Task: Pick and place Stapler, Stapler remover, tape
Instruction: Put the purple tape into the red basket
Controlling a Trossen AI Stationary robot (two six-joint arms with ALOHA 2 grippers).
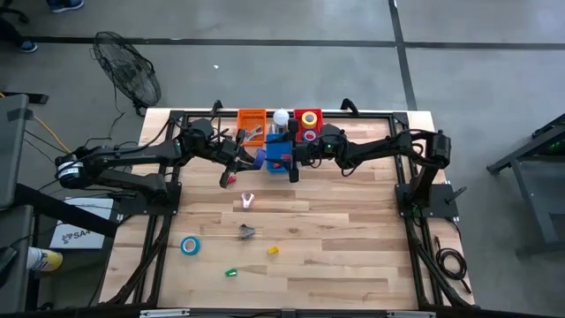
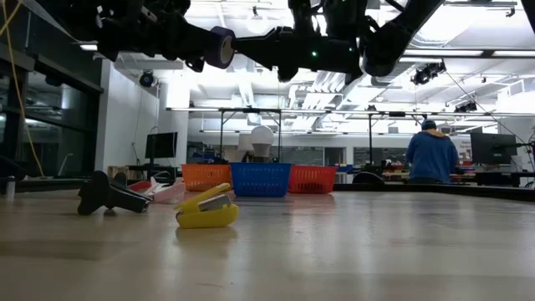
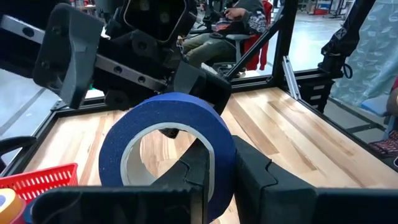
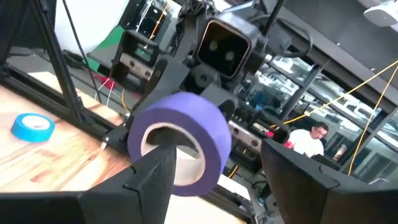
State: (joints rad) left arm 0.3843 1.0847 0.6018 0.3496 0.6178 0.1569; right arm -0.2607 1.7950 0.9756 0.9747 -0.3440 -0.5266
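A blue tape roll [image 3: 166, 146] hangs in the air between the two arms, above the blue basket [image 1: 281, 157] at the table's far side. My left gripper [image 3: 219, 177] is shut on it. My right gripper [image 4: 217, 180] faces it from the other side, open, with one finger [image 4: 157, 171] at the roll's open centre and the other well apart. A second blue roll [image 1: 190, 245], a dark stapler remover [image 2: 109, 194] and a small yellow stapler [image 2: 206, 209] lie on the table. My left gripper pinches the roll's wall [image 3: 219, 158] at its lower side, one finger [image 3: 194, 168] inside the open centre and one [image 3: 252, 174] outside. The fingers come about level from the table's left. The roll stands on edge, lifted clear. My right gripper: I cannot tell whether its finger touches the roll.
Orange [image 1: 252, 124], blue and red [image 1: 307, 124] baskets stand in a row at the far edge; the red one holds tape rolls. A pink-white piece [image 1: 247, 200] and a green bit [image 1: 231, 273] lie on the boards. A person [image 2: 431, 155] stands beyond the table.
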